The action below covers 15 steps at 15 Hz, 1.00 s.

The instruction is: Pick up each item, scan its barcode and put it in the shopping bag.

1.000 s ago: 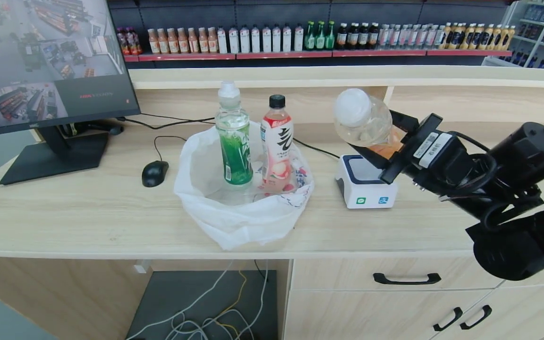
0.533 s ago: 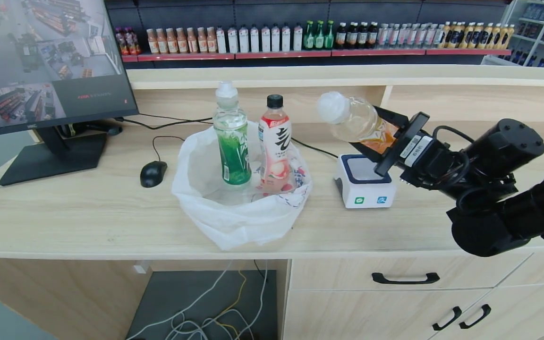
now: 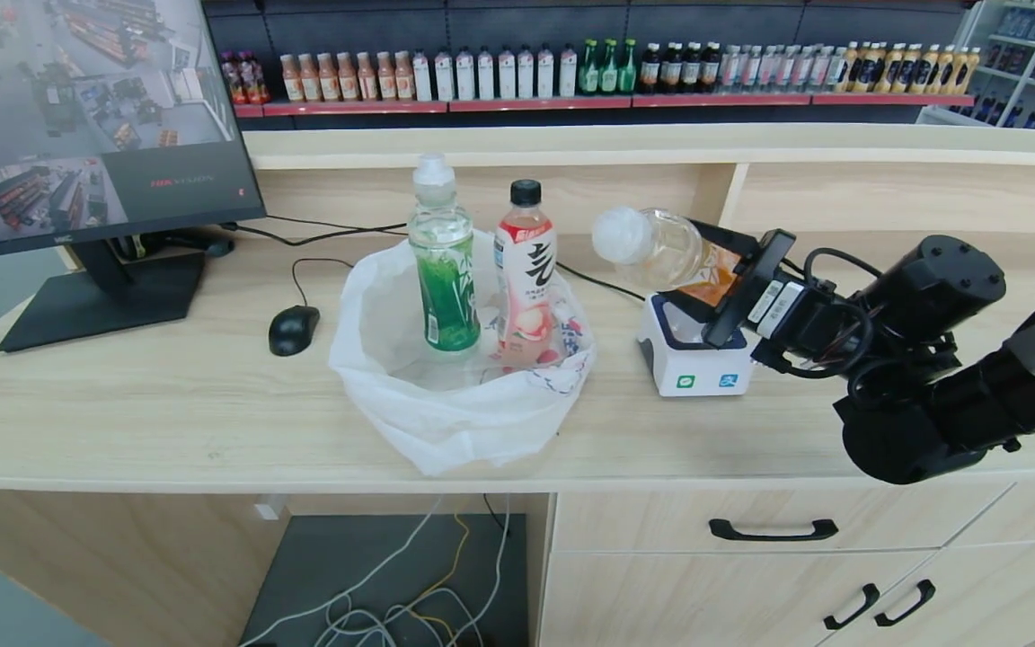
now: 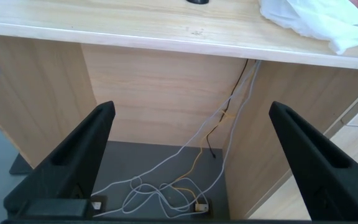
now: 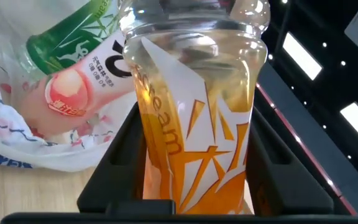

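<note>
One orange-labelled bottle [image 3: 666,256] is clamped by the right gripper [image 3: 708,277] over the scanner [image 3: 693,364]. Two are stood in the shopping bag [image 3: 455,418]: a green-labelled bottle [image 3: 446,283] and a pink-labelled bottle [image 3: 526,279]. The left gripper [image 4: 191,109] is spread wide, empty.

The desk [image 3: 167,404] is pale wood-grain board, smooth and matt. The shopping bag [image 3: 446,422] is thin white plastic, crinkled and faintly see-through. The orange-label bottle [image 3: 661,250], green-label bottle [image 3: 442,279] and pink-label bottle [image 3: 526,288] are clear glossy plastic with shiny film labels. The scanner [image 3: 672,361] is glossy white plastic, and the mouse [image 3: 294,330] is matt black.
</note>
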Available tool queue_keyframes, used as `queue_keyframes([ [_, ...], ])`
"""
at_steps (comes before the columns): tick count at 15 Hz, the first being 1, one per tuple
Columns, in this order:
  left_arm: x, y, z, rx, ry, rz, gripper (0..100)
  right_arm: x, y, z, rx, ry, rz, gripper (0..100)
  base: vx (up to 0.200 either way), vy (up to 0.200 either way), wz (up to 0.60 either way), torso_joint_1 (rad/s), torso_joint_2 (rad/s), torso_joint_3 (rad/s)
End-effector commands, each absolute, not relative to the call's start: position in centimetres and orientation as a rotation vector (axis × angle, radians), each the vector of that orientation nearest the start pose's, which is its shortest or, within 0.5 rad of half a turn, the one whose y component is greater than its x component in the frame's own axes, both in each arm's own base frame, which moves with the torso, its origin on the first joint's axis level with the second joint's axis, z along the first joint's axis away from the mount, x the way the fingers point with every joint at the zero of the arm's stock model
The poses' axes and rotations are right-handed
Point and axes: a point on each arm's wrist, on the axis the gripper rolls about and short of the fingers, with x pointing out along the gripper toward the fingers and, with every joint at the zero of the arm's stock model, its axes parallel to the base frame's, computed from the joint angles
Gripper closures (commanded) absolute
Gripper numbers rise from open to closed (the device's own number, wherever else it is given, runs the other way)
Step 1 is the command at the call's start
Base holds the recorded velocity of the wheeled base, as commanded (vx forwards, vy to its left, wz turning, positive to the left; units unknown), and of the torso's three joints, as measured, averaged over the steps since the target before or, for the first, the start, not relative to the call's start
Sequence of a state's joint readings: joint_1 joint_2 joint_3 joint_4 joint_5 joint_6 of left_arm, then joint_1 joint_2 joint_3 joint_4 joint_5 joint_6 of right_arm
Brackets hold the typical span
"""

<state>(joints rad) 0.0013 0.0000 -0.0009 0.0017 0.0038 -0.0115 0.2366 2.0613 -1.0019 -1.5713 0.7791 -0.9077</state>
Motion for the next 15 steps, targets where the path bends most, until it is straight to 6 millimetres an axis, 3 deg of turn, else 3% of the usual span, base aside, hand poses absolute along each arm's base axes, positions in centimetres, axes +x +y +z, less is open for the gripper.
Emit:
queue_keyframes([
  [1, -2.3, 0.0, 7.6, -0.012, 0.0, 0.006, 0, 36.3, 10.5, 19.5, -0.954, -0.942, 0.705, 100, 0.0, 0.0, 0.0, 0.0, 0.0, 0.0],
  [15, -2.3, 0.0, 7.6, -0.012, 0.0, 0.006, 0, 36.4, 10.6, 18.1, -0.97, -0.925, 0.742, 100, 0.0, 0.0, 0.0, 0.0, 0.0, 0.0],
])
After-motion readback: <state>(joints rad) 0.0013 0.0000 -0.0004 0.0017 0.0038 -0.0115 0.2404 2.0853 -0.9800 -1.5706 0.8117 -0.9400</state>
